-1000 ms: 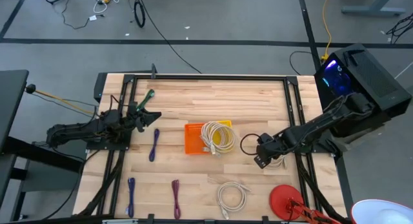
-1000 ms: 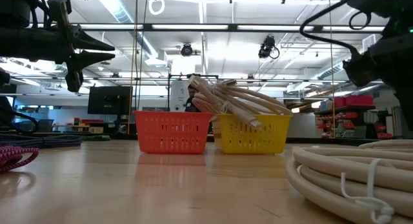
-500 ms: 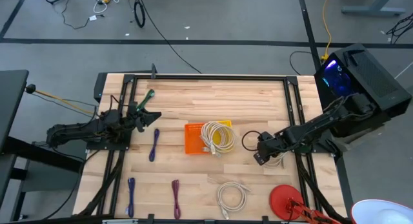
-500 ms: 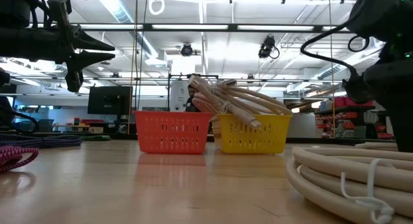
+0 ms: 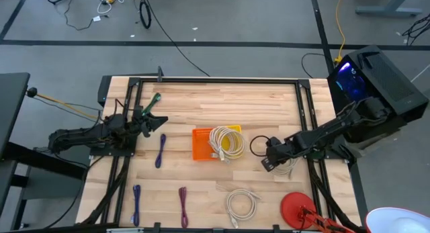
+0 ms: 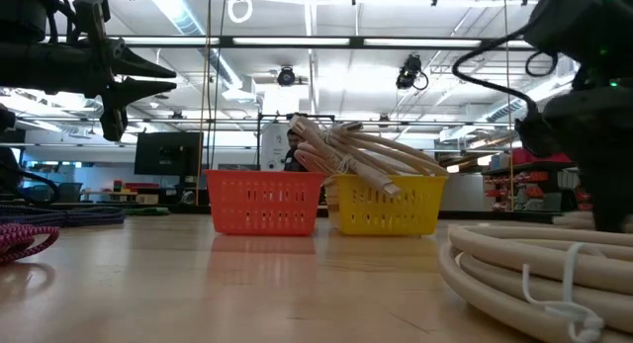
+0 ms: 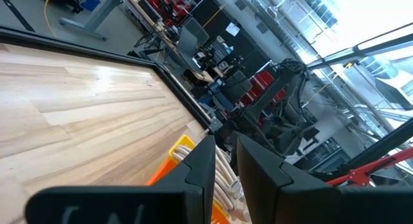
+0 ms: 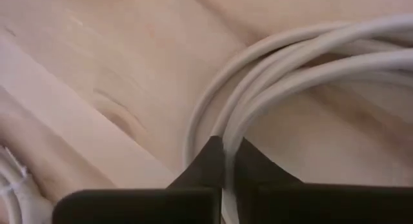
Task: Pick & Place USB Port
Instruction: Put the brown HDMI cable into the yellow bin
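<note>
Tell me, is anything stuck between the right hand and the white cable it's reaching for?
Nothing visible. The right hand is already at the white cable on the table, fingertips against its loops.

Setting was an industrial lab hall: exposed ceiling trusses (image 6: 326,44), monitor (image 6: 168,152), floor cables (image 5: 144,15), grey concrete floor (image 5: 235,18).

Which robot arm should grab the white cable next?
The right one. Its gripper is low over the coiled white cable beside the yellow basket. The left gripper hangs far off.
</note>
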